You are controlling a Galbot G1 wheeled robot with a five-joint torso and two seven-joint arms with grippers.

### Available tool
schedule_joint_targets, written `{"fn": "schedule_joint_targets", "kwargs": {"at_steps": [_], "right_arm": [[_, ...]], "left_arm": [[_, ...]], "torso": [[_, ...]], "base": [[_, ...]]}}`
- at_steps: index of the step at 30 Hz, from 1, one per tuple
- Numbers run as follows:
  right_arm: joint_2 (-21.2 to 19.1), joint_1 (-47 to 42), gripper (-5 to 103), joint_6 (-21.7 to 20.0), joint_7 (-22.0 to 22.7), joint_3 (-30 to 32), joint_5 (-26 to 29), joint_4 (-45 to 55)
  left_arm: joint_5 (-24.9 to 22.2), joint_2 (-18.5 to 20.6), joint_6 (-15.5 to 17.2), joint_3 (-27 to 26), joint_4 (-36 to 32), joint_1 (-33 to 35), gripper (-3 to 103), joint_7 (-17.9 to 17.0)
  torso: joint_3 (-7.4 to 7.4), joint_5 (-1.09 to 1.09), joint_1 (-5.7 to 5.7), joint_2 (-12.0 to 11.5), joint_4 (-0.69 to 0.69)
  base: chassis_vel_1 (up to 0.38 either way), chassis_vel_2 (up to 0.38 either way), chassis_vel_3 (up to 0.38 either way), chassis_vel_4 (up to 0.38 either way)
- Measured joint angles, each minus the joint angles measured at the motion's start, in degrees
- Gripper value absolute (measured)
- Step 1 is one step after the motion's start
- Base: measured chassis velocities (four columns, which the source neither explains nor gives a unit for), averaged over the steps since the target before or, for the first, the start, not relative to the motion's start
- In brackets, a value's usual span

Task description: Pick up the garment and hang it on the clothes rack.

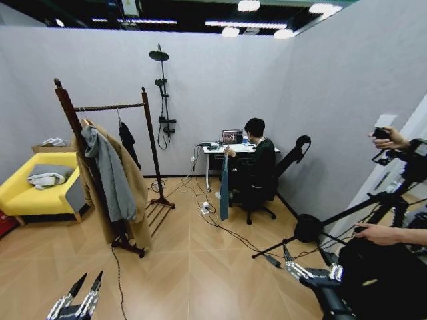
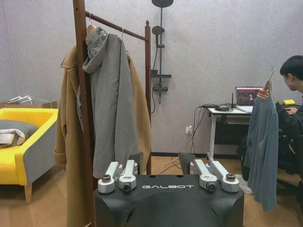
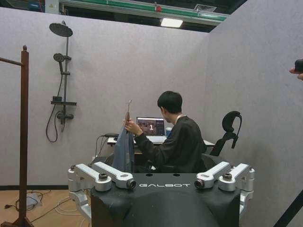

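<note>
At the far left of the head view stood a yellow armchair (image 1: 41, 193) with a folded grey and white bundle on its seat. My left gripper (image 1: 79, 298) hung low over the wooden floor (image 1: 200, 273), near the bottom edge, touching nothing; its fingers (image 2: 118, 176) stood well apart, with open space between the two pairs. Beyond it rose the clothes rack (image 1: 152, 143), dark reddish-brown, its horizontal bar carrying a tan coat (image 1: 137, 193), a grey hooded jacket (image 1: 110, 175) over the coat's front, and a small black garment (image 1: 128, 143) hanging nearer the far post. On the wall behind the rack was a black shower fitting (image 1: 162, 93).

Farther right, well apart from the rack, a person sat at a white counter (image 1: 220, 149) with a laptop on it, holding up the garment (image 1: 224, 187) by its hanger. The teal-blue shirt hung straight down beside the person's chair, clear of the floor, nowhere near either of my grippers.

My right gripper (image 1: 303, 272) hovered low at the right, above the floor and just beside a black tripod leg (image 1: 293, 241); its fingers (image 3: 215, 174) were likewise spread wide and held nothing.
</note>
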Motion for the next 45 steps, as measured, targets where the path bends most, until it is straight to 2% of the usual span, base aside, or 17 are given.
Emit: {"fn": "schedule_joint_targets", "kwargs": {"at_steps": [28, 45], "right_arm": [[-0.4, -0.7, 100, 0.0, -1.5, 0.8, 1.0, 0.0], [0.3, -1.6, 100, 0.7, -2.3, 0.7, 0.5, 0.0]], "left_arm": [[0.0, 0.0, 0.0, 0.0, 0.0, 0.0, 46, 0.0], [0.0, 0.0, 0.0, 0.0, 0.0, 0.0, 46, 0.0]], "torso": [[0.0, 0.0, -0.01, 0.0, 0.0], [0.01, 0.0, 0.01, 0.0, 0.0]], "base": [[0.0, 0.0, 0.0, 0.0], [-0.135, 0.132, 0.144, -0.132]]}}
